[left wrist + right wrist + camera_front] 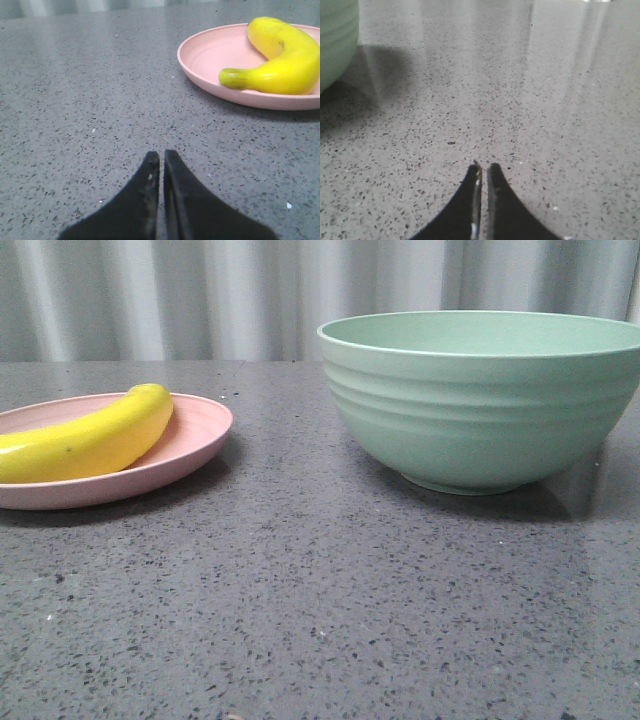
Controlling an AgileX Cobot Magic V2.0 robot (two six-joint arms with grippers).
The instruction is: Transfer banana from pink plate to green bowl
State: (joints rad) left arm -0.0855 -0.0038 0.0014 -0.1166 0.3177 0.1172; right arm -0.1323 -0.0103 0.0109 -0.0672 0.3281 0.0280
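The glossy bright-yellow curved banana (85, 437) lies on the shallow pale-pink matte plate (195, 445) at the left of the speckled grey stone table (320, 600), its far end resting against the plate's far rim. The deep mint-green ridged bowl (480, 405) stands to the right, well apart from the plate, with bare tabletop between them. No part of the transfer looks begun: the fruit is untouched and the bowl's inside cannot be seen from this low angle.

The left gripper (161, 159) hangs low over the table with its dark fingers pressed together, clenched on nothing; in its wrist view the plate and the banana's greenish stem end (234, 78) sit ahead and off to one side. The right gripper (483, 170) is likewise closed and empty, near the bowl's side (335, 40).

So the step in hand seems to be the approach. The left arm is the likelier one (it is nearer the plate). It would need to spread its fingers, line up across the banana's middle, and come down without catching the raised rim; the smooth skin may slip if pinched near a tapered end.
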